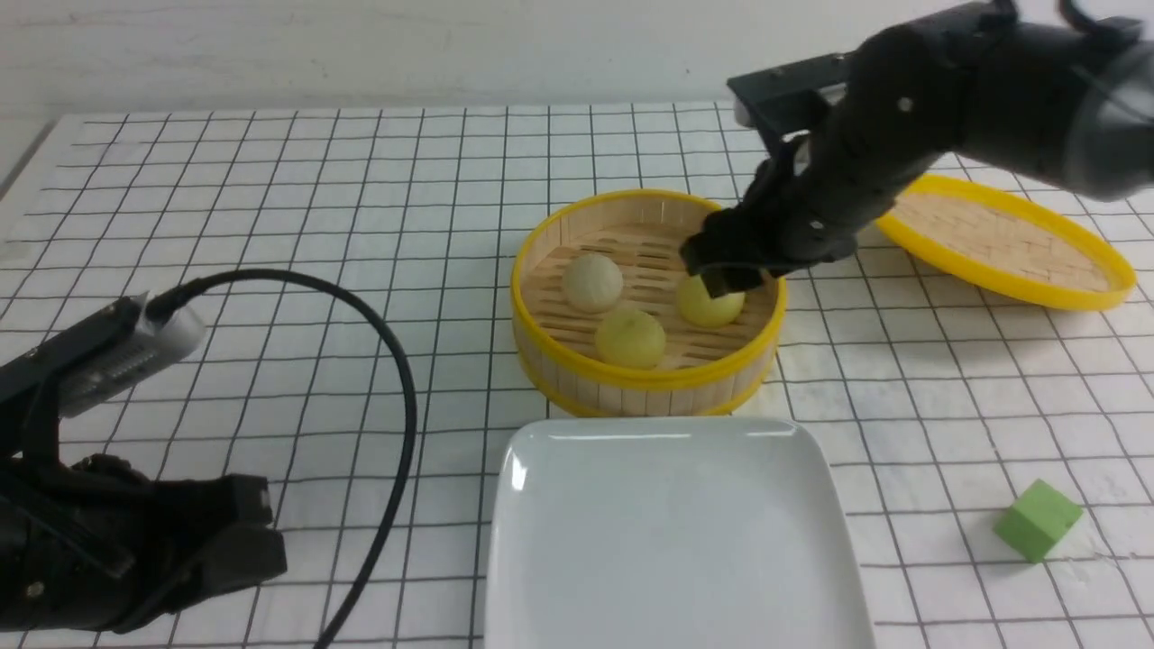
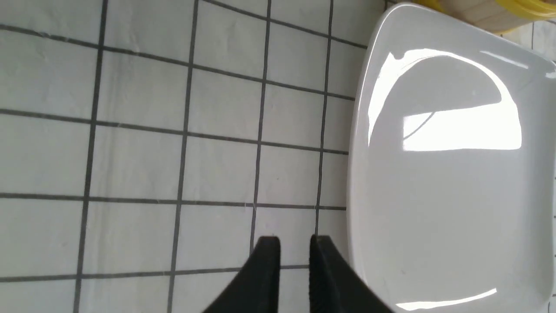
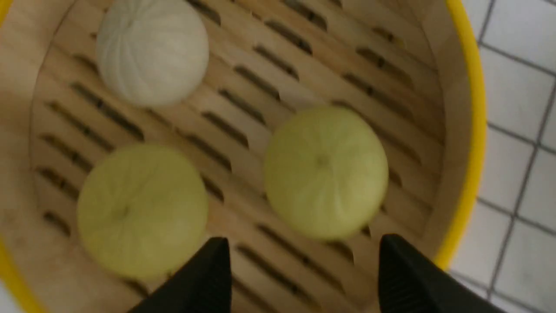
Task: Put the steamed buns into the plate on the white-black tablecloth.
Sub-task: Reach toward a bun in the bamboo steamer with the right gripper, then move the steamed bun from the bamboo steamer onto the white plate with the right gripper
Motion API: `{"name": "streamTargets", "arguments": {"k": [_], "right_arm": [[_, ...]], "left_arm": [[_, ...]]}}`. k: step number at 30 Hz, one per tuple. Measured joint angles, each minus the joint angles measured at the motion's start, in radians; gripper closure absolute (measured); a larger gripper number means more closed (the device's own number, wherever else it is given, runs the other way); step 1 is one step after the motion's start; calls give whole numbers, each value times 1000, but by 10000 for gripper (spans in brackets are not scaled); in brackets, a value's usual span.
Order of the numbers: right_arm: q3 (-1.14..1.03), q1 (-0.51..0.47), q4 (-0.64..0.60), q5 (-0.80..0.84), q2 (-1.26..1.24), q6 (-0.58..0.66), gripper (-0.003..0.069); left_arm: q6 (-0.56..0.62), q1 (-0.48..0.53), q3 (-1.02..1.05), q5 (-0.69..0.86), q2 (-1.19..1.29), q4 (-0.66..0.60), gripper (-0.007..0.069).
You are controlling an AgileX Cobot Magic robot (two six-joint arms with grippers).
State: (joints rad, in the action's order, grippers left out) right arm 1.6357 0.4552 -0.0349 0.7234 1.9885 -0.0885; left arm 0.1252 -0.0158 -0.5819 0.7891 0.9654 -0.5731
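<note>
Right gripper (image 3: 299,252), jaws wide apart and empty, hung just above a yellow bun (image 3: 325,171) in the steamer (image 1: 541,261); all three buns lay below it, the plate (image 1: 672,541) in front of it bare. Risk: closing off-centre, one finger (image 3: 204,278) could shove the neighbouring bun (image 3: 141,208) or strike the steamer wall.

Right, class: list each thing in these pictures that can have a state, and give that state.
steamed buns: all three in the steamer, none gripped.
steamer: uncovered.
lid: off, lying on the tablecloth beside the steamer.
plate: empty.
right claw: open, above the buns in the steamer.
left claw: almost closed, holding nothing.
green cube: resting on the tablecloth.
</note>
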Motion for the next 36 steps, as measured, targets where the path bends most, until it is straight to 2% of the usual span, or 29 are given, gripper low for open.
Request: {"name": "streamTargets", "arguments": {"k": [5, 10, 11, 12, 13, 16, 20, 23, 24, 25, 27, 31, 32, 33, 35, 36], "right_arm": [[70, 0, 51, -33, 123, 0, 257], [96, 5, 82, 15, 119, 2, 603], [96, 8, 82, 44, 91, 7, 636], [96, 9, 82, 44, 85, 7, 636], [96, 18, 80, 119, 20, 16, 647], [53, 46, 57, 218, -152, 27, 647], [-141, 92, -18, 219, -323, 19, 647], [-445, 164, -102, 66, -395, 1, 645], [-461, 168, -105, 42, -395, 1, 644], [-567, 196, -111, -49, -383, 1, 633], [-625, 207, -110, -94, -370, 1, 620], [-679, 210, -103, -146, -333, 1, 419], [-679, 210, -103, -146, -333, 1, 419], [-646, 210, -101, -101, -342, 3, 323], [-622, 210, -94, -63, -356, 10, 304], [-580, 210, -67, 13, -398, 21, 324]], "left_arm": [[0, 0, 0, 0, 0, 0, 449], [0, 0, 0, 0, 0, 0, 435], [0, 0, 0, 0, 0, 0, 433], [0, 0, 0, 0, 0, 0, 433], [0, 0, 0, 0, 0, 0, 430], [0, 0, 0, 0, 0, 0, 427], [0, 0, 0, -1, 0, 0, 426], [0, 0, 0, 1, 0, 0, 425], [0, 0, 0, 1, 0, 0, 425], [0, 0, 0, 0, 0, 0, 422], [0, 0, 0, 0, 1, 1, 421], [28, 0, 0, 6, 1, 1, 413], [30, 0, -1, 8, 1, 1, 412], [46, 0, -10, 31, 2, 1, 412], [47, 0, -25, 54, 4, 4, 413], [46, 0, -62, 123, 19, 10, 425]]}}
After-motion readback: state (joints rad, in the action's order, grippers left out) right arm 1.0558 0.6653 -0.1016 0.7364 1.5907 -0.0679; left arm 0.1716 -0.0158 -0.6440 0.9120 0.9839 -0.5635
